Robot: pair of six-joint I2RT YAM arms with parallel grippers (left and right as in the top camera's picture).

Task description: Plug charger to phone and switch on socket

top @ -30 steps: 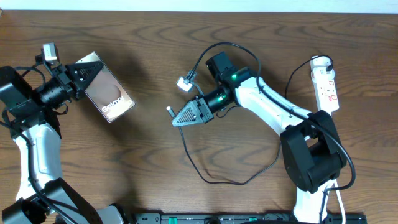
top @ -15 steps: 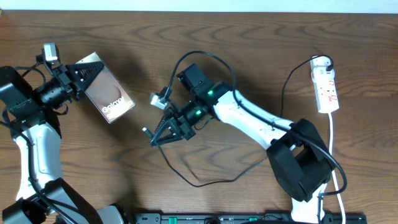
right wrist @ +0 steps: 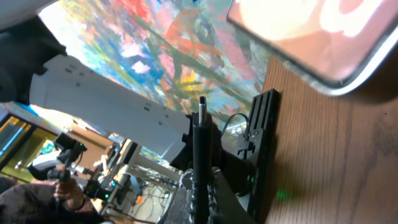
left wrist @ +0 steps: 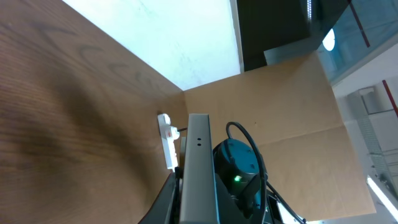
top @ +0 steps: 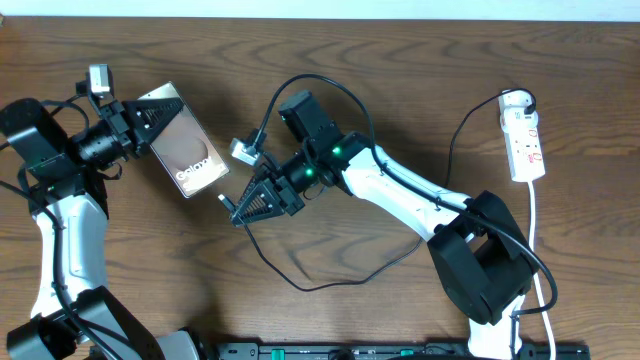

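My left gripper [top: 150,118] is shut on the upper left end of the phone [top: 190,155] and holds it tilted above the table at the left. In the left wrist view the phone [left wrist: 199,165] shows edge-on as a grey slab between the jaws. My right gripper [top: 250,203] is shut on the charger [top: 224,199], whose plug tip points left just below the phone's lower right corner. In the right wrist view the charger [right wrist: 200,134] stands up as a black rod from my right gripper [right wrist: 202,193], short of the phone [right wrist: 311,37]. The socket [top: 525,135] lies far right.
The charger's black cable [top: 310,285] loops over the table's middle and back to the socket. The socket's white cord [top: 537,230] runs toward the front edge. A black rail [top: 400,350] lines the near edge.
My right gripper has swung left across the table with the charger, from the middle to just beside the phone. My left gripper has shifted the phone slightly to the right.
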